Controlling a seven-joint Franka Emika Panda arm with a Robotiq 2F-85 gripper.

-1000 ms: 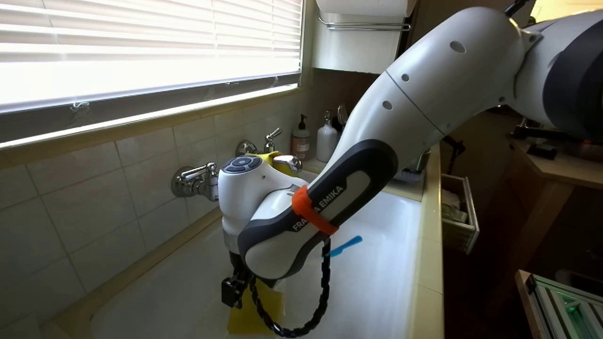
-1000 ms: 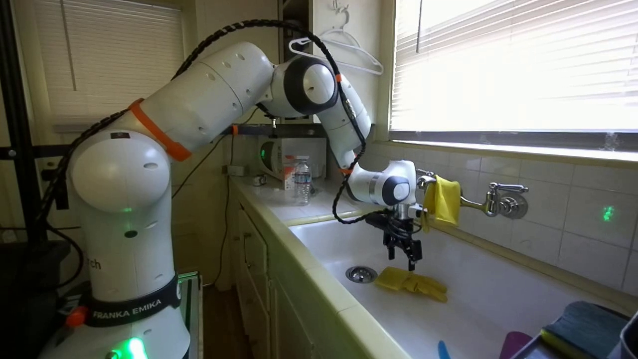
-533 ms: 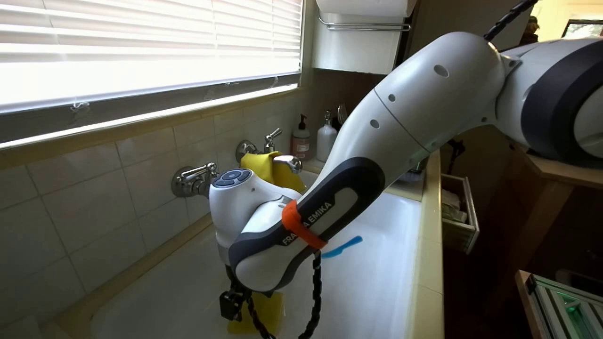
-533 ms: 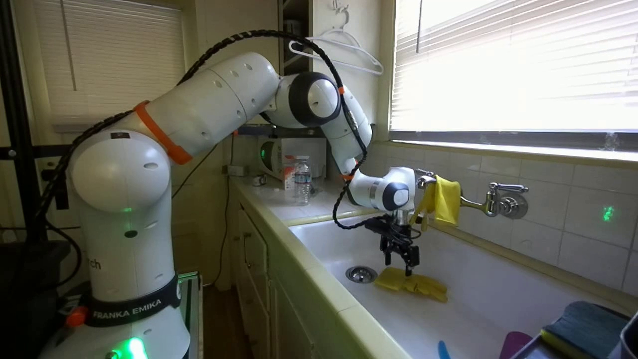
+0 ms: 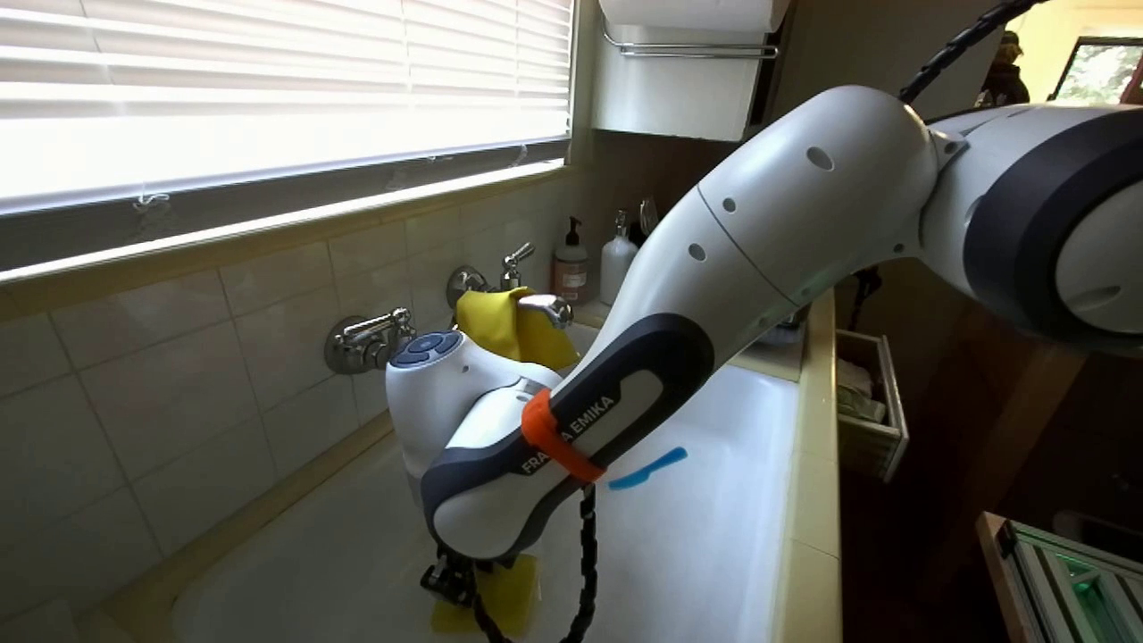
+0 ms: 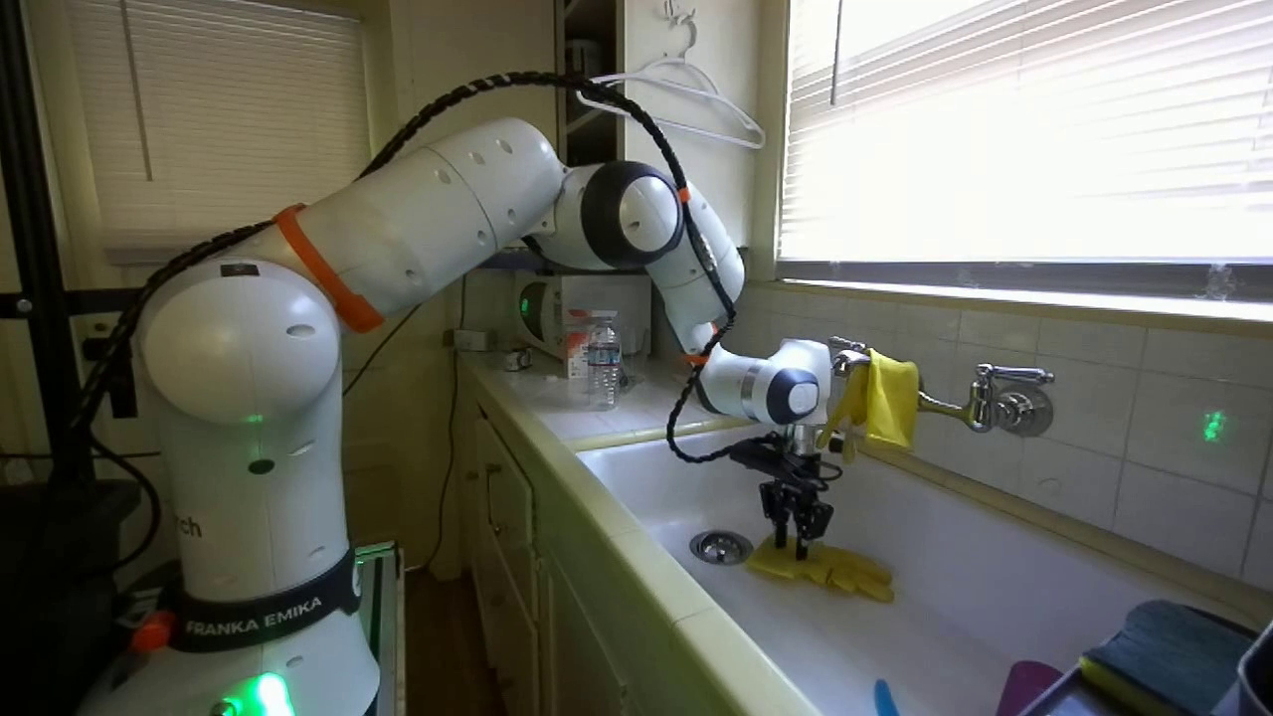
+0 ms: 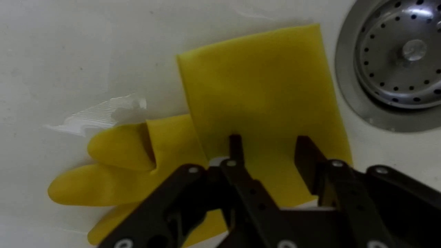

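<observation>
A yellow rubber glove lies flat in the white sink, its cuff folded over beside the drain, its fingers pointing away from it. My black gripper points down over the cuff, with a clear gap between its two fingertips and no fold of rubber pinched there. In an exterior view the gripper reaches down to the glove; whether the tips press on it I cannot tell. From the opposite side the arm hides the fingers and part of the glove.
Yellow rubber hangs over the faucet, close to the wrist. A metal drain borders the cuff. In the sink are a blue utensil and a purple item. A sponge sits at the near end. Soap bottles stand behind the faucet.
The arm has come down toward the glove, and the gripper has shifted slightly toward the cuff. Its fingers have drawn closer together. The glove lies where it was.
</observation>
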